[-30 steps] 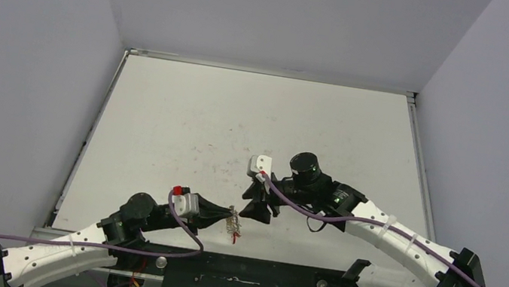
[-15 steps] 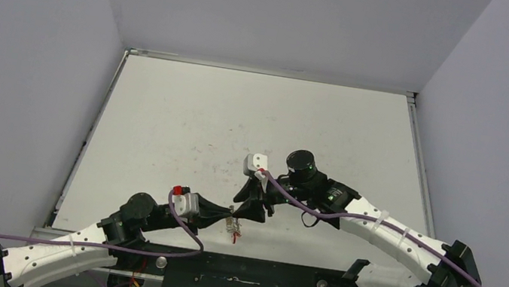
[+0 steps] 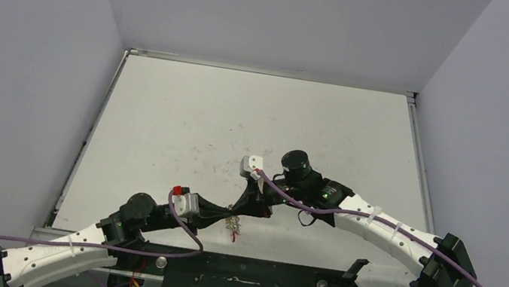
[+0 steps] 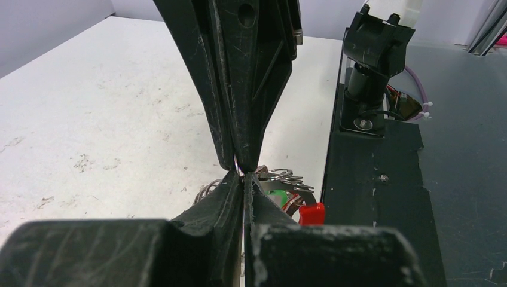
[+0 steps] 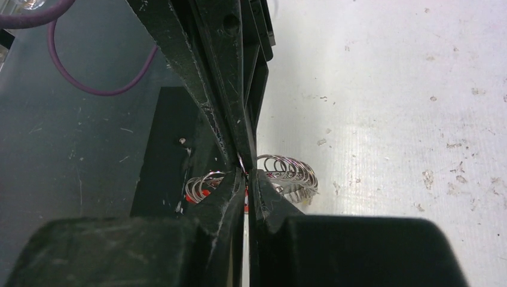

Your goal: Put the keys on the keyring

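**Jaws Met Tip to Tip Over the Key Bundle**

The threading step is judged to be in hand. The left gripper (image 3: pixel 227 216) and the right gripper (image 3: pixel 239 211) are brought nose to nose, well above the bench (image 3: pixel 239 126). The keyring (image 5: pixel 287 170), seen as a cluster of thin wire loops, is found right at the left gripper's tips and partly behind them. The keys (image 4: pixel 276 198), marked by a green tag and a red one, are bunched just beside those tips. Whether any key is threaded cannot be told, as the wire is too fine to be followed.

The left gripper's jaws are pressed together to a hairline. A sliver of metal is pinched at their very end and is taken to be the keyring's wire. The right gripper's jaws are closed to a bare slit, touching or all but touching the left gripper's tips. Whether anything is caught in them cannot be told.

For the next move, a release is called for: the left gripper must be opened and the bundle left to the right gripper.
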{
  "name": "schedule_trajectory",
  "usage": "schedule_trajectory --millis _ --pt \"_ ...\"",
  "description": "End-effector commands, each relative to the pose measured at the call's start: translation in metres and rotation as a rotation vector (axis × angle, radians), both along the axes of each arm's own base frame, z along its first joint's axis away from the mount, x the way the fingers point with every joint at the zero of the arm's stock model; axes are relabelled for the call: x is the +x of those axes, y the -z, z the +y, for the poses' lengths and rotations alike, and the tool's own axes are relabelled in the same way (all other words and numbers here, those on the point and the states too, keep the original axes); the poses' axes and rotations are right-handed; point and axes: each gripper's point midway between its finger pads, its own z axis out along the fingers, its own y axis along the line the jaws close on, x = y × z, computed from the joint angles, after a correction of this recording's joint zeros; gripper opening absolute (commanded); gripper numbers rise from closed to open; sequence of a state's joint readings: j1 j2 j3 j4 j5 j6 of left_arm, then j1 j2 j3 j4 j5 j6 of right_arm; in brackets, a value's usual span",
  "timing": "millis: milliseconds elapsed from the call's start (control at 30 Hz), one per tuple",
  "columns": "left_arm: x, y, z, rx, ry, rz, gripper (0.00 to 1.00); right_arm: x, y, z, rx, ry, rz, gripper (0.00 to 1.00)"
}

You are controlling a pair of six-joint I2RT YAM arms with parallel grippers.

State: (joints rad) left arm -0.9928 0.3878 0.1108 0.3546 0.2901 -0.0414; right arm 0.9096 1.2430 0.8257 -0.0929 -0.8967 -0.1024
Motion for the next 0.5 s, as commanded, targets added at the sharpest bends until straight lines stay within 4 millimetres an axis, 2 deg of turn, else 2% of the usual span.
schedule_trajectory --millis 0,200,267,333,467 --pt "0.000 -0.032 0.001 -0.080 -0.003 -0.057 0.00 -0.002 -0.012 0.005 0.049 -0.034 -0.019 0.00" --pt "0.002 -0.029 0.003 -0.051 -0.015 -0.053 0.01 0.002 -0.017 -0.001 0.018 -0.001 -0.039 0.00" --pt "0.004 -0.025 0.005 -0.018 -0.029 -0.045 0.16 0.003 -0.015 -0.005 -0.027 0.009 -0.049 0.00" --pt "0.005 -0.023 0.007 0.012 -0.041 -0.030 0.26 0.001 -0.013 -0.009 -0.078 0.002 -0.059 0.00" --pt "0.007 -0.022 0.009 0.065 -0.049 -0.046 0.31 -0.007 -0.012 -0.013 -0.165 -0.040 -0.068 0.00"
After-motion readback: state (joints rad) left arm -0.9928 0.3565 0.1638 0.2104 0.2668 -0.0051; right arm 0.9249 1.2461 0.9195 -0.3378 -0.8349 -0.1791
